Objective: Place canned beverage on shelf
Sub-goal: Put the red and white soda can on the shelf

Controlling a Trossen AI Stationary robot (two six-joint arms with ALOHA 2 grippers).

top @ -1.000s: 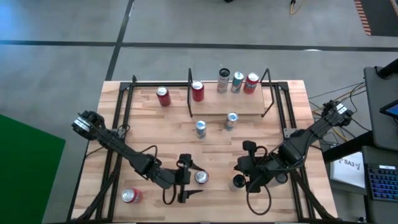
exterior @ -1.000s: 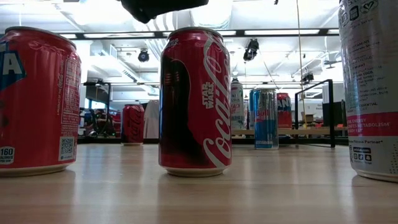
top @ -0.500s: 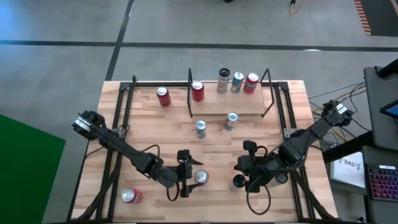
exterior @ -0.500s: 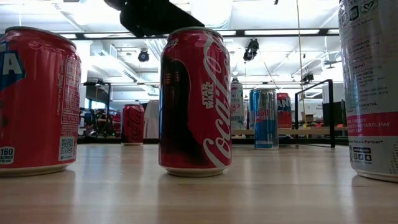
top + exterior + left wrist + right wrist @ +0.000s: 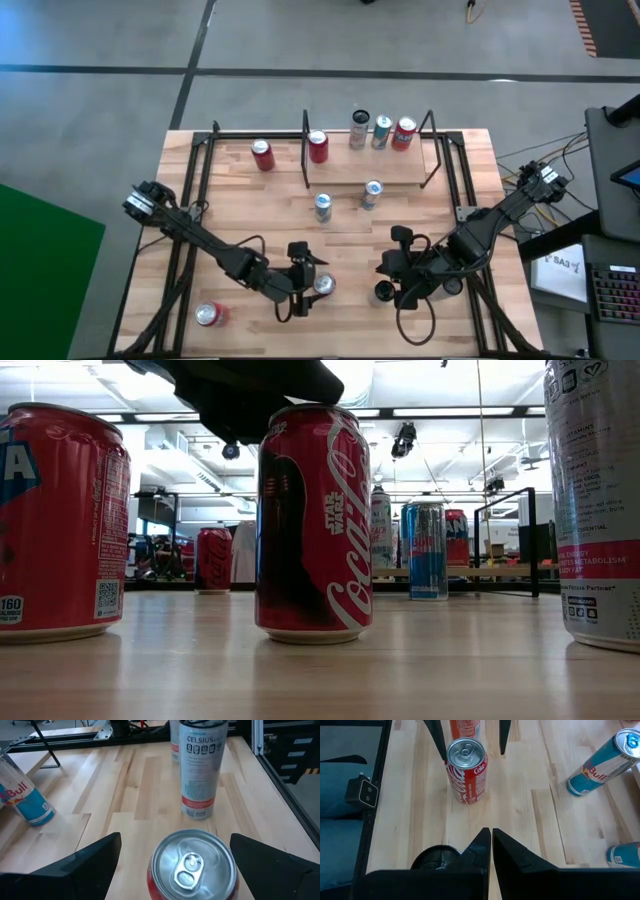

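Left hand (image 5: 312, 285) positioned over the near middle of the worktop (image 5: 230, 205), fingers (image 5: 85, 862) spread wide on either side of the red Coca-Cola can (image 5: 323, 284), not touching its wall. Can upright, pull-tab top facing up, seen from above in the left wrist view (image 5: 192, 867) and standing between both dark fingers. Same can shown in the low view (image 5: 314, 525), with the dark body of the left hand just above its rim.

Right hand (image 5: 392, 272) parked near the near right part of the worktop, fingers pressed together with tips meeting (image 5: 491, 837). Black-topped tall can (image 5: 383, 292) just beside the right hand; white Celsius can (image 5: 202, 767) visible beyond the red can in the left wrist view, possibly the same can, cannot tell.

Shelf (image 5: 345, 168) located at the far middle of the worktop, black posts at its ends. Three cans (image 5: 381, 131) grouped at the far right end of the shelf; one red can (image 5: 318, 147) at its left post. Second red can (image 5: 262, 155) off the shelf, toward the far left corner. Two blue-and-silver cans (image 5: 346, 201) upright on the worktop just in front of the shelf. One red can (image 5: 209, 314) at the near left corner.
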